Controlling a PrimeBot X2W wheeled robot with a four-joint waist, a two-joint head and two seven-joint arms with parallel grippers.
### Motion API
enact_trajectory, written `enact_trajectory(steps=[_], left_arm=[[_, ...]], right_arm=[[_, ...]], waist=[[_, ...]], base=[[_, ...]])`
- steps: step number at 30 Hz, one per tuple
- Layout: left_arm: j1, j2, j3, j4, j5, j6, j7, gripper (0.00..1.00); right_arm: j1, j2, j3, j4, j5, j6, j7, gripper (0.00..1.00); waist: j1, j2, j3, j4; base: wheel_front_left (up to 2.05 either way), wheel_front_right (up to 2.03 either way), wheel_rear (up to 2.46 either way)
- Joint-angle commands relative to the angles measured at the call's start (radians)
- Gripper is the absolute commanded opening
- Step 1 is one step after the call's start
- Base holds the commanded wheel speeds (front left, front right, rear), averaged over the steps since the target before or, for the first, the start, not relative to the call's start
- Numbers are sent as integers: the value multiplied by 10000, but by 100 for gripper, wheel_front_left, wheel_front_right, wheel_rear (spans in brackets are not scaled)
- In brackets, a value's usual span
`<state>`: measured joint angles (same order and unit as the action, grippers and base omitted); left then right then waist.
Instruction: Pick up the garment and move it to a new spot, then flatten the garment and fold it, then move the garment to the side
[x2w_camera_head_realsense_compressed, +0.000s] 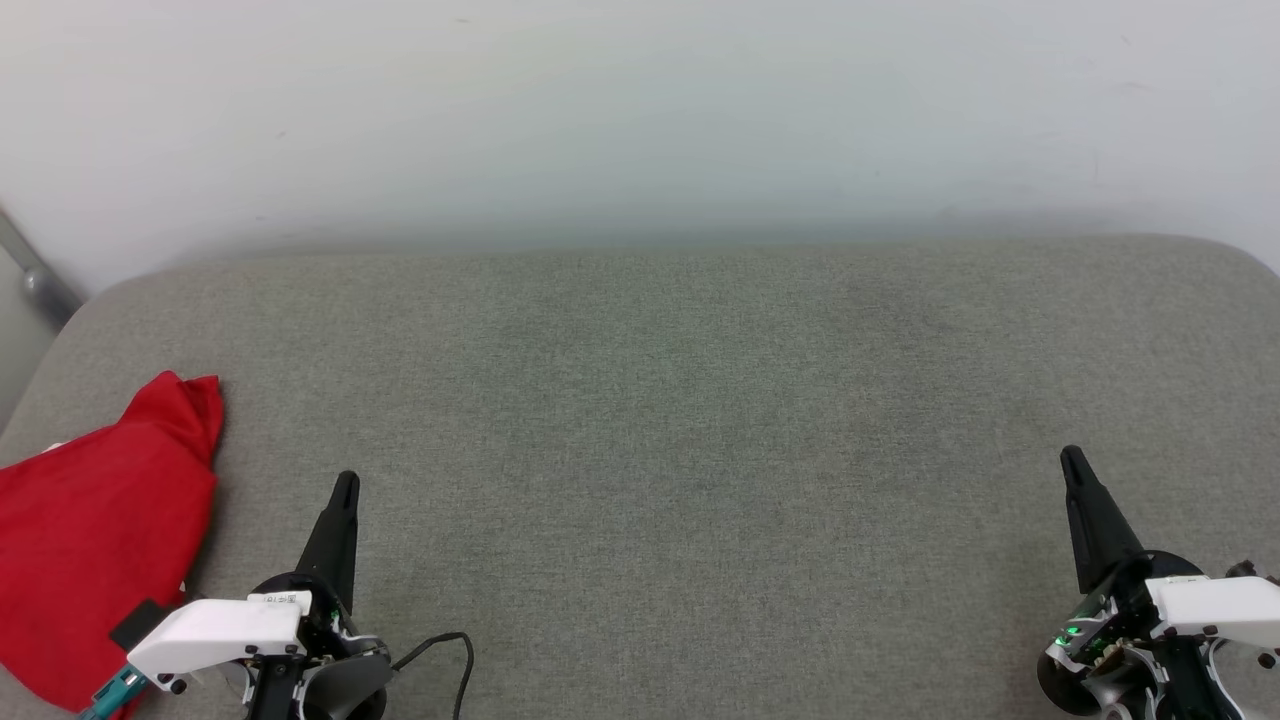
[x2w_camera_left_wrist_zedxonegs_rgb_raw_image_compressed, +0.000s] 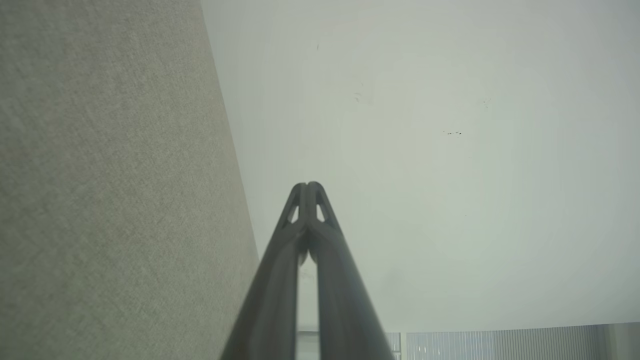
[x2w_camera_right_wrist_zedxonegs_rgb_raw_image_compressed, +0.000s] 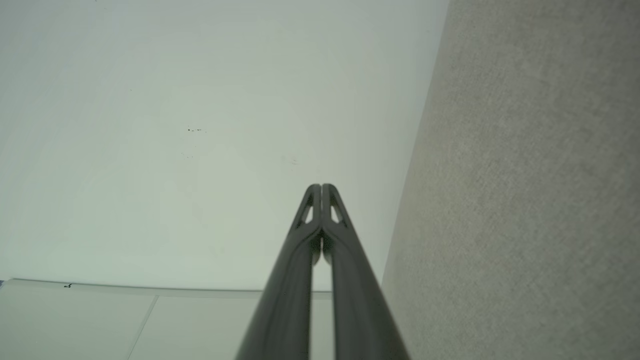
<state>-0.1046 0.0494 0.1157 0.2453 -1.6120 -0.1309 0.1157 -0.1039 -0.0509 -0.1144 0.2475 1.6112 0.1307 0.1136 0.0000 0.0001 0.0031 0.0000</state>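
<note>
Fingers of the left gripper (x2w_camera_head_realsense_compressed: 344, 492) are pressing together near the front-left corner of the grey fabric surface (x2w_camera_head_realsense_compressed: 640, 420), clenched on nothing and pointing toward the far edge. The left wrist view is showing the same left gripper (x2w_camera_left_wrist_zedxonegs_rgb_raw_image_compressed: 307, 188) with its two tips meeting and no cloth between them. A thin black cable (x2w_camera_head_realsense_compressed: 452, 648) is looping beside its wrist at the front edge. Just beside it, along the left edge, the garment (x2w_camera_head_realsense_compressed: 95, 530) is lying as a bunched red heap, one peak reaching toward the far edge. The arm's pale wrist housing is overlapping the cloth in the head view, and whether the two are touching I cannot tell. Well apart, near the front-right corner, the right gripper (x2w_camera_head_realsense_compressed: 1073, 463) is likewise pinching shut and empty, and the right wrist view is showing the right gripper (x2w_camera_right_wrist_zedxonegs_rgb_raw_image_compressed: 321, 189) with its tips closed against each other. Beyond the far edge a plain pale wall (x2w_camera_head_realsense_compressed: 640, 120) is rising, with a grey metal bar (x2w_camera_head_realsense_compressed: 35, 275) leaning by the far-left corner.
</note>
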Motion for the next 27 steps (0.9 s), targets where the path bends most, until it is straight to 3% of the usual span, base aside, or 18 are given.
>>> enact_trajectory(steps=[1,27], left_arm=[[-81,-9,1,-2,-21,-31,-6,0],[-81,-9,2,-3,-21,-31,-6,0]], right_arm=[[-102,21,2,-17,36,0,-1,0],[-103,21,2,-16,36,0,-2,0]], waist=[[0,-1,0,0],[0,-1,0,0]], base=[[0,0,0],[0,0,0]])
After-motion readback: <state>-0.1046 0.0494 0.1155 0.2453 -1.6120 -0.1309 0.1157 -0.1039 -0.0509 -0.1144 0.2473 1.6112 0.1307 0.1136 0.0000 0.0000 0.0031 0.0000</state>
